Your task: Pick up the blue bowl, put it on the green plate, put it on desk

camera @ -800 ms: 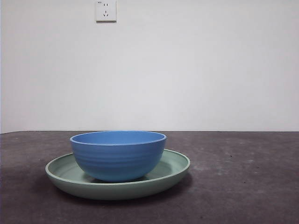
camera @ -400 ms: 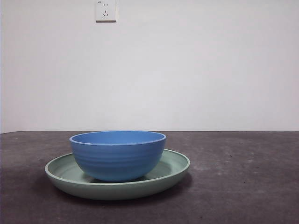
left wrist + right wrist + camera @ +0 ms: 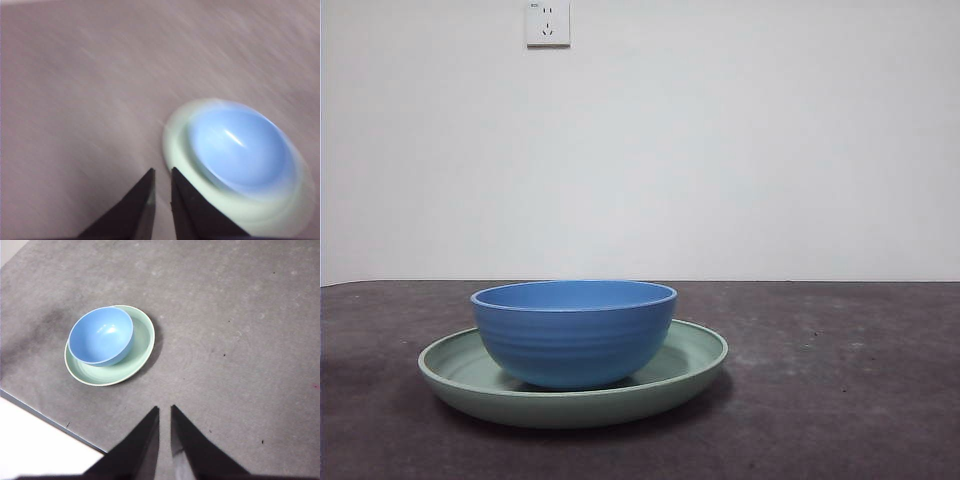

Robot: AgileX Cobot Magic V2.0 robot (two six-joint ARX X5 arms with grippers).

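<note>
The blue bowl (image 3: 574, 331) sits upright inside the green plate (image 3: 695, 352), which rests on the desk (image 3: 840, 400). No arm shows in the front view. The left wrist view is blurred by motion: my left gripper (image 3: 162, 172) is shut and high above the desk, beside the plate (image 3: 175, 145) and the bowl (image 3: 237, 147). From high up, the right wrist view shows my right gripper (image 3: 164, 410) shut, well away from the bowl (image 3: 100, 335) and the plate (image 3: 142, 342). Neither gripper holds anything.
A white wall with a power socket (image 3: 548, 22) stands behind the desk. The desk's edge (image 3: 45, 415) runs close to the plate in the right wrist view, with a pale floor beyond it.
The bowl and plate stay in place on the desk in the front view. No arm enters that view.
</note>
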